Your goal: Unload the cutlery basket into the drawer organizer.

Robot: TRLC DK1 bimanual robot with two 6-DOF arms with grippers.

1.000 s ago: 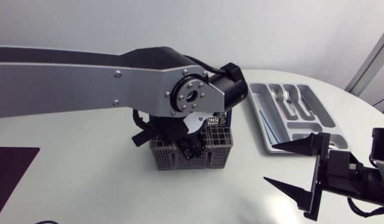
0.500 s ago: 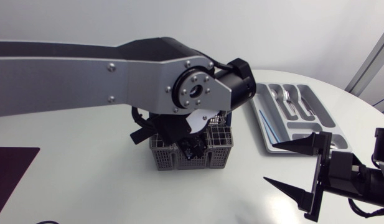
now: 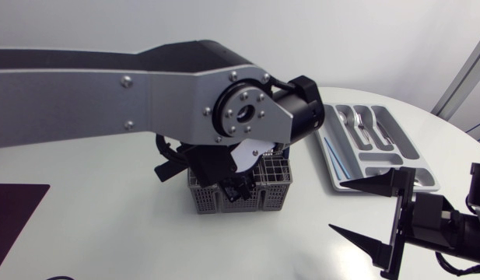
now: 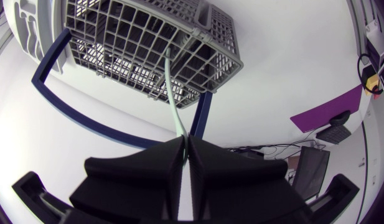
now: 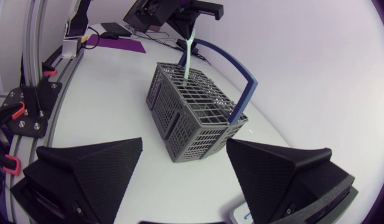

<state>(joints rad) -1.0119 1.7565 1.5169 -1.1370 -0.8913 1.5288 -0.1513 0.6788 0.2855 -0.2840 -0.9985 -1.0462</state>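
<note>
my left end effector point(image 4: 185, 143) and my right end effector point(image 5: 185, 144): matte black | my left arm point(image 3: 107, 97): silver-grey, black joints | utensil point(image 5: 187, 59): pale mint green | basket point(image 5: 192, 115): grey, open grid pattern | basket handle point(image 5: 243, 87): dark blue | organizer point(image 3: 380, 168): light grey | worktop point(image 3: 107, 225): plain white | mat point(image 3: 14, 206): dark purple

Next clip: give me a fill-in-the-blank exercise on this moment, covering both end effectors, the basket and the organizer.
1. The left end effector is shut on a pale ____ utensil standing in the cutlery basket.
2. The right end effector is ____ and holds nothing.
3. The basket's handle is ____ in colour.
4. Metal forks lie in the drawer organizer, which sits on the ____ arm's side of the table.

Missing words: green; open; blue; right.
</note>
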